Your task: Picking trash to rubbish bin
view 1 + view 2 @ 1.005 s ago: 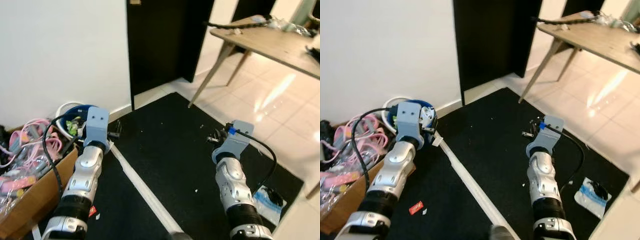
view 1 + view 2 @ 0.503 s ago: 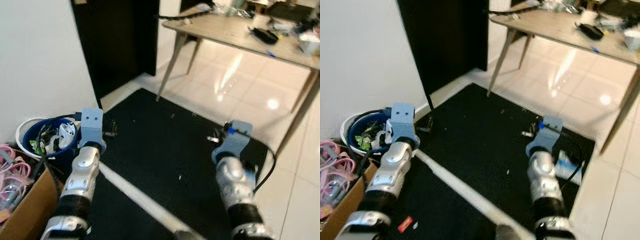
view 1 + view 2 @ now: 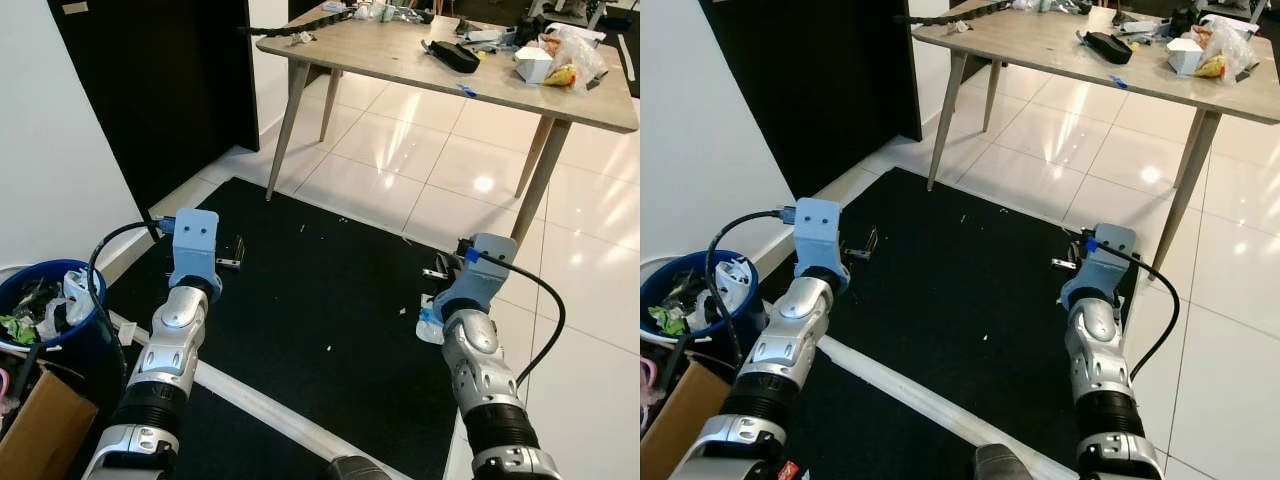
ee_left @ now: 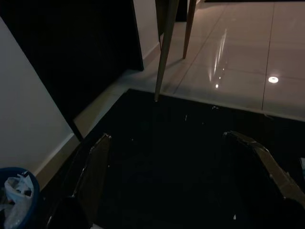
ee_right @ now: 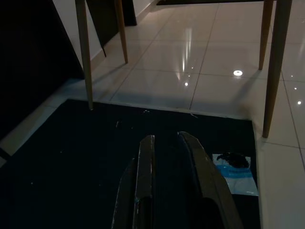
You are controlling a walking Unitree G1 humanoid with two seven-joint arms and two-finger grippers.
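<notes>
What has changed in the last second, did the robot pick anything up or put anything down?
Nothing was picked up or let go. The head camera has swung to the robot's right: the blue rubbish bin now sits at the left edge and the wooden table has come into fuller view. The left gripper is open and empty, the right gripper nearly closed and empty, both still held out over the black mat. The blue-and-white packet still lies at the mat's edge.

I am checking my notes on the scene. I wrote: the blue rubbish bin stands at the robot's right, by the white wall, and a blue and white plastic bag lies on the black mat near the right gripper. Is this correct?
One point is wrong: the blue rubbish bin stands at the robot's left, not its right, as the left eye view shows. The rest holds: it is by the white wall, and the blue and white plastic bag lies on the black mat near the right gripper.
</notes>
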